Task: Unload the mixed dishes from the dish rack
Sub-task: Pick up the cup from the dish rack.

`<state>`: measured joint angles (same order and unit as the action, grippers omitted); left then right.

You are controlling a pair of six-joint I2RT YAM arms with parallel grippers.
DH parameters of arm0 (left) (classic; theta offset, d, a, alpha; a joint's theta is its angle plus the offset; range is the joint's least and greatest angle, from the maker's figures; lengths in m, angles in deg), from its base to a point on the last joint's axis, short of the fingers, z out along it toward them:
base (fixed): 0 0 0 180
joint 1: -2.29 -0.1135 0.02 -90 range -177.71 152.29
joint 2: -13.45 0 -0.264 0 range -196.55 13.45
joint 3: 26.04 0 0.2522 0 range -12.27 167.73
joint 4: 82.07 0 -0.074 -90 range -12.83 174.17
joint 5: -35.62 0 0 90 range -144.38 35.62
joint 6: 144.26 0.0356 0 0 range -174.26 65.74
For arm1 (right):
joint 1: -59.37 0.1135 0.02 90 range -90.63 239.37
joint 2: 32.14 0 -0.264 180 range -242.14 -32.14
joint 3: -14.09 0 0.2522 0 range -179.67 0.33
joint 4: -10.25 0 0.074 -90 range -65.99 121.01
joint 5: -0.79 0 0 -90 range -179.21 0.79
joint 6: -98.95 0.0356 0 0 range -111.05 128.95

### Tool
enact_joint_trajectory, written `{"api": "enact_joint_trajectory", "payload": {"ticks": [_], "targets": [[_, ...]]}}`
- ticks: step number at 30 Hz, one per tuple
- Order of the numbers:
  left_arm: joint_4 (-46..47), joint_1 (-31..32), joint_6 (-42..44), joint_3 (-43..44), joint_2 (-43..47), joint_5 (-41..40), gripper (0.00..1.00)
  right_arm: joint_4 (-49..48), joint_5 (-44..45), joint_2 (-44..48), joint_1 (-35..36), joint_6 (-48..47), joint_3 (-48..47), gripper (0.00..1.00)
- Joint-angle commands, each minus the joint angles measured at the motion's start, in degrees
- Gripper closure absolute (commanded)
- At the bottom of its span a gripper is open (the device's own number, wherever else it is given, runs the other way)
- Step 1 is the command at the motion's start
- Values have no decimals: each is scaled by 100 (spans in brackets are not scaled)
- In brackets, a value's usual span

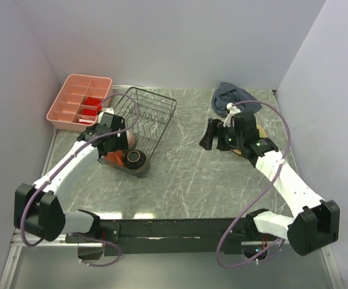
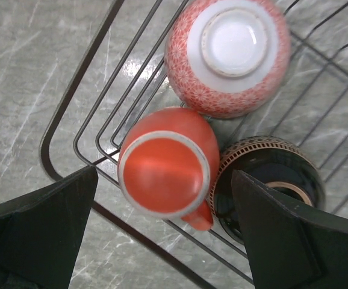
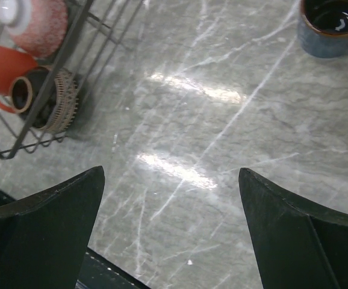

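The black wire dish rack [image 1: 153, 114] stands left of centre. At its near end lie an upside-down orange mug [image 2: 165, 171], an upside-down pinkish bowl [image 2: 228, 54] and a dark brown bowl [image 2: 270, 180] upside down. My left gripper [image 2: 162, 235] is open and hovers right above the mug, with a finger on either side and clear of it. My right gripper [image 3: 171, 229] is open and empty over bare table. A small dark blue cup [image 3: 333, 27] stands upright on the table beyond it. A bit of tan plate [image 1: 260, 131] shows under the right arm. No lime green plate shows.
A pink compartment tray [image 1: 79, 101] with red items stands at the back left, next to the rack. A blue-grey cloth [image 1: 234, 99] lies at the back right. Grey marble table [image 1: 186, 162] lies between rack and right arm. White walls enclose three sides.
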<state>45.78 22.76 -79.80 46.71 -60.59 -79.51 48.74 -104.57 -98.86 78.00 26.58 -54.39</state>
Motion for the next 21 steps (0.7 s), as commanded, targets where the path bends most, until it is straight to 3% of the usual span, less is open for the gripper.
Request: {"api": "enact_joint_trajectory", "payload": {"ticks": [1,17,21], "targets": [[-46,-192,40,263,-233,122,1,-565,-389,413,44,179,163,0],[236,-368,-206,17,-787,684,1,-777,-548,669,114,241,567,0],[209,-359,-214,78,-893,737,9,-768,-548,669,114,215,594,0]]}}
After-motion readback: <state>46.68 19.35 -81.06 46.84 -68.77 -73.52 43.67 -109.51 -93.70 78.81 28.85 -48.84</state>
